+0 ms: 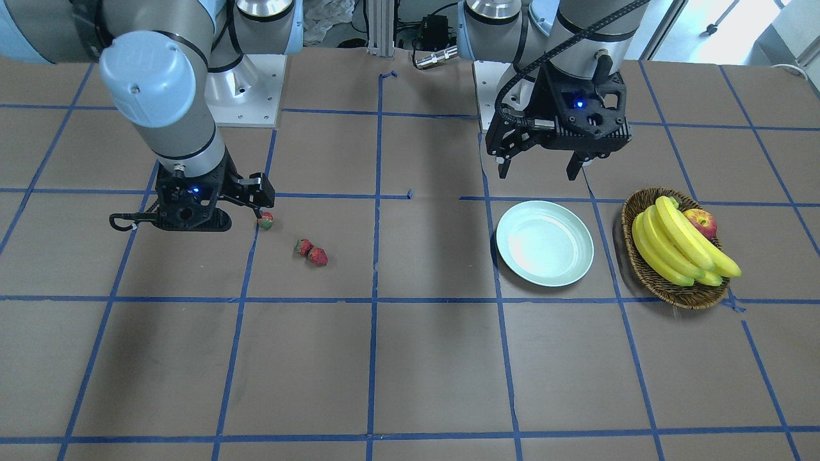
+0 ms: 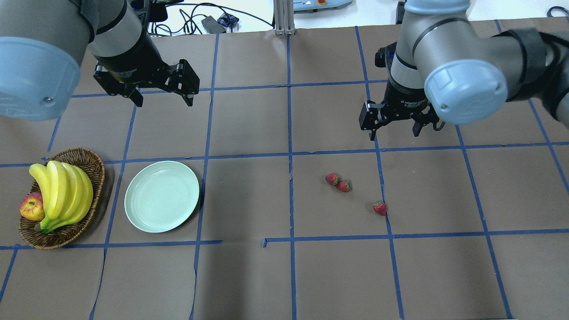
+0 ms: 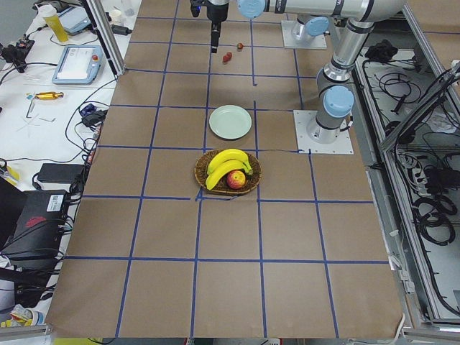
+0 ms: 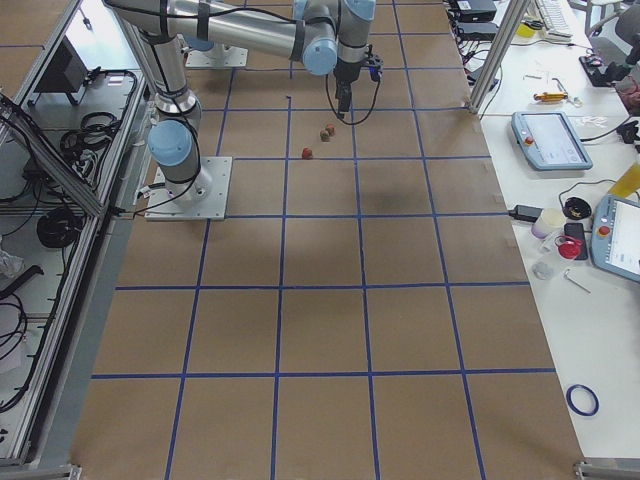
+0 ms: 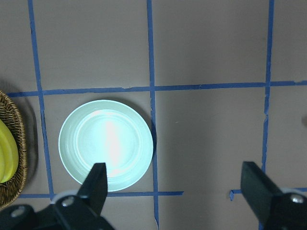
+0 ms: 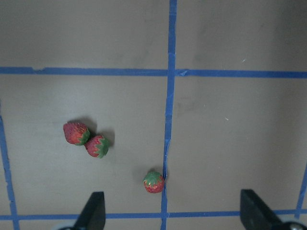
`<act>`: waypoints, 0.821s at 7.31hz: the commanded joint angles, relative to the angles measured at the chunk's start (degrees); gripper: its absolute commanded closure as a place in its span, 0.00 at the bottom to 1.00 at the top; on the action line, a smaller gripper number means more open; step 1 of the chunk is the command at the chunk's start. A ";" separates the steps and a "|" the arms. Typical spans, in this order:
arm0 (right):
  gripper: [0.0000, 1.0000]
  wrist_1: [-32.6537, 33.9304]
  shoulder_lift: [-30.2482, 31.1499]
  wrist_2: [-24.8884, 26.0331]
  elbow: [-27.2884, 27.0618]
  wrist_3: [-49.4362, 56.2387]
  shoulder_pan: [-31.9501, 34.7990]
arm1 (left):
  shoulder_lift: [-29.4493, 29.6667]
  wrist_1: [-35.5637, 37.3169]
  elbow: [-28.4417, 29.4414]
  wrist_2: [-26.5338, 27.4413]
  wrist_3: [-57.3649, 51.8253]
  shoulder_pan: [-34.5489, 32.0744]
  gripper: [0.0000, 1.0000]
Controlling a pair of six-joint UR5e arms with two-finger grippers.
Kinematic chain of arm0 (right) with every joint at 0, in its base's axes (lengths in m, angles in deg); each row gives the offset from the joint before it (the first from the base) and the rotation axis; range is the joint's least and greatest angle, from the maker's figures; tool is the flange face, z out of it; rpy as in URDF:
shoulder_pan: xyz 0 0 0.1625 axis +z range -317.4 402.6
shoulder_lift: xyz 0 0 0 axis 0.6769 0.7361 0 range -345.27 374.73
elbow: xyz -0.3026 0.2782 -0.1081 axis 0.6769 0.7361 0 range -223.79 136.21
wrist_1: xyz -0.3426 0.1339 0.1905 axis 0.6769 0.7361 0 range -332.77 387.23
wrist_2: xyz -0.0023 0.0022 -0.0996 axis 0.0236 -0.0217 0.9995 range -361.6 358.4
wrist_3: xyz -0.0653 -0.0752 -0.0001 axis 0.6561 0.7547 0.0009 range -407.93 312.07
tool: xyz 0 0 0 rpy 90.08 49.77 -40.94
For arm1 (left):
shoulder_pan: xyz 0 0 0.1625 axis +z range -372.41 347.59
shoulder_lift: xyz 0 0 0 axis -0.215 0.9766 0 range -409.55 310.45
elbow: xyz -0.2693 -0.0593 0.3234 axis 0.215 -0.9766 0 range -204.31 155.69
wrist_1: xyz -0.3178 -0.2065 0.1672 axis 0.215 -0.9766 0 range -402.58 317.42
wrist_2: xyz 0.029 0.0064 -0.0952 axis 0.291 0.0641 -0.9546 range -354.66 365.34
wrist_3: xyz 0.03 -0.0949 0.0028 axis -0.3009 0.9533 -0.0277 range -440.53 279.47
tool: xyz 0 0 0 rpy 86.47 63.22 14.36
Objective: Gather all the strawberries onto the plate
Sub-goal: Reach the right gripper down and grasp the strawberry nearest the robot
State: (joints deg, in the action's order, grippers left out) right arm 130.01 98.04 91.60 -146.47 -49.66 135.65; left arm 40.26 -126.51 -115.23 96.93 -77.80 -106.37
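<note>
Overhead exterior view shows all three strawberries [image 2: 343,186] lying on the table [image 2: 249,275], well apart from the plate [image 2: 162,196], which sits empty beside the basket [image 2: 98,174]. Two berries seem to touch, though they are too small to be sure. The third strawberry [image 2: 380,208] lies against a blue tape line. The right fingers [image 6: 93,211] hang wide open and empty near them. The left fingers [image 5: 96,187] gape empty above the plate. Nothing is collected yet, so all three pickups remain.

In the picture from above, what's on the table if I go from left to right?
Brown oval wicker basket → round pale mint-green plate → two touching red strawberries → one lone red strawberry.
</note>
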 commanded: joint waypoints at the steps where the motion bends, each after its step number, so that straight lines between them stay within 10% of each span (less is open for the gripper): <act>1: 0.00 5.67 0.53 1.02 -7.51 -0.38 0.02 | -0.07 0.00 -0.13 0.00 -0.01 0.00 0.00; 6: 0.00 25.52 -0.68 0.58 -24.92 9.93 -0.33 | -0.34 0.08 -1.27 -0.18 0.17 0.00 0.00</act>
State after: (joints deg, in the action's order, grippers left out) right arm 150.74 98.33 92.16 -167.63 -45.15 135.50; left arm 39.96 -126.43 -116.44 96.82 -77.63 -106.37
